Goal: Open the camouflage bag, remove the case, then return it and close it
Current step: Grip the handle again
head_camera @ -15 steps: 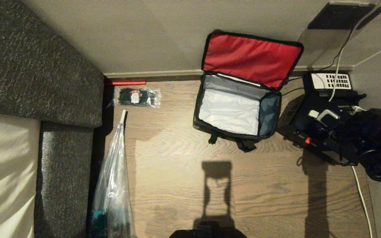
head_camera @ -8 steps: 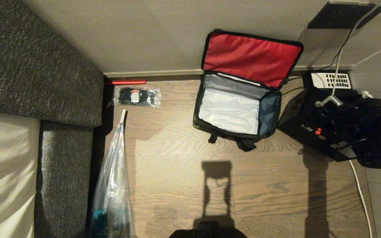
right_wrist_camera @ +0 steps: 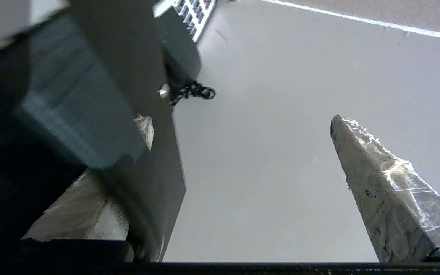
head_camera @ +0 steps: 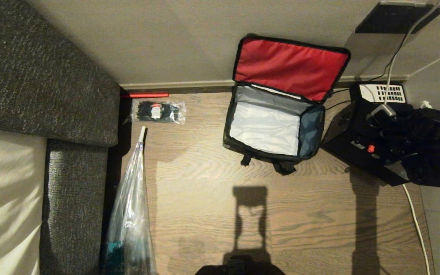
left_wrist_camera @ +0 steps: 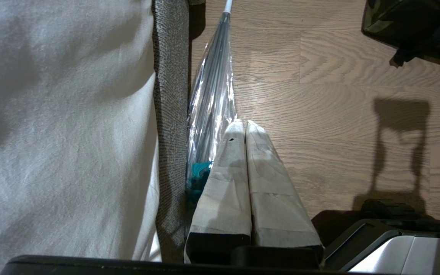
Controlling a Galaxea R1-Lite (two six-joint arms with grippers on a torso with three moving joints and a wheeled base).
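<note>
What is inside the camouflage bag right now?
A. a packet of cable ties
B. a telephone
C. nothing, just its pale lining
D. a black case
C. The camouflage bag stands with its lid flipped up against the wall, and only the bare pale grey lining shows inside; the case lies outside, on the floor to its right.

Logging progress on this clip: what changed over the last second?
The right gripper, jaws open, shifted toward the wall over the black case beside the telephone; nothing gripped. The camouflage bag stays open and empty; the left gripper stays parked.
</note>
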